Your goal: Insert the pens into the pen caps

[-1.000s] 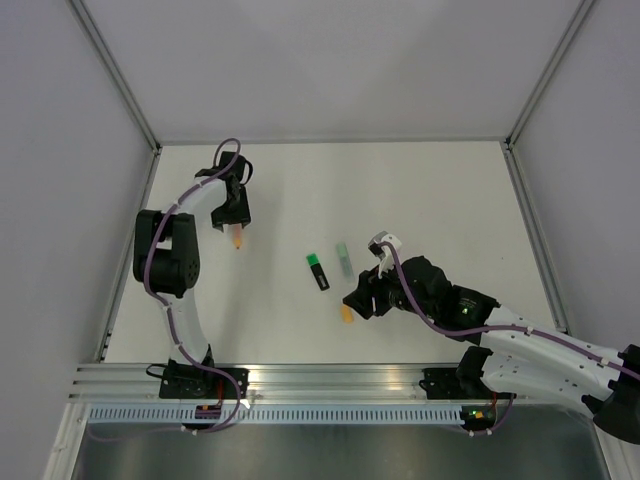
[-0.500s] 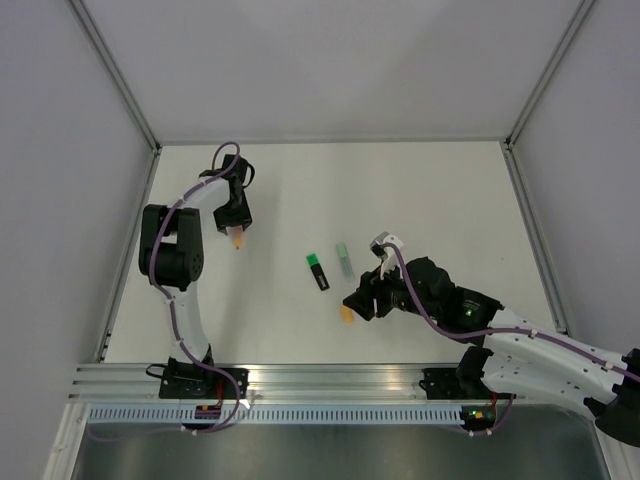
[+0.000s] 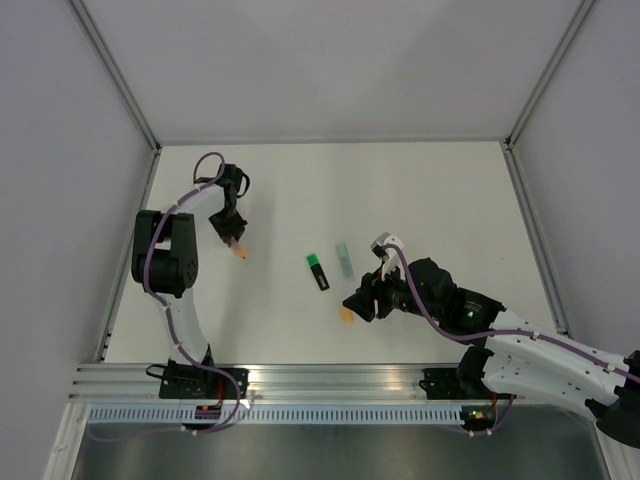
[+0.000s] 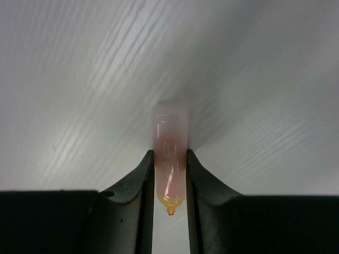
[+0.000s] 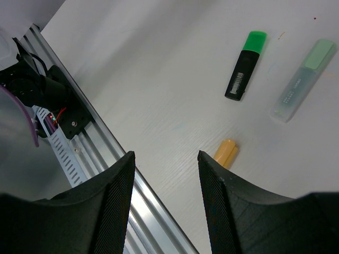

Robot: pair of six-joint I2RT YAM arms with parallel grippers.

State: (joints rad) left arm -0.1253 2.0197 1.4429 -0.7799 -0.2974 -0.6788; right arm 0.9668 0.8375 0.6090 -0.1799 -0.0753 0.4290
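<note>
Three pen-length things are in view, plus one loose cap. The pink pen (image 4: 169, 137) is at the far left of the table (image 3: 430, 190), its yellow-orange tip pointing back at the wrist camera. The left gripper (image 3: 232, 235) has it: both fingers (image 4: 145, 174) press on the barrel, one on each side. Whether the pen is lifted or lies on the surface cannot be told.

Near the table's middle lies the black pen (image 3: 318, 270), its bright green end pointing away from the arms. Just beside it on the right, not touching, is a pale marker (image 3: 344, 259), a translucent grey-green barrel with a light green end. The single orange cap (image 5: 226, 152) lies on its side nearer the arms than these two.

Two arms are in view. The right gripper (image 3: 358, 303) hangs over the orange cap with its fingers (image 5: 114, 201) spread wide, holding nothing.

White, plain and smooth, the table has an aluminium rail (image 3: 330, 380) along its near edge where both arm bases sit. Plain pale grey walls (image 3: 330, 70) with metal corner posts close it in on three sides.
</note>
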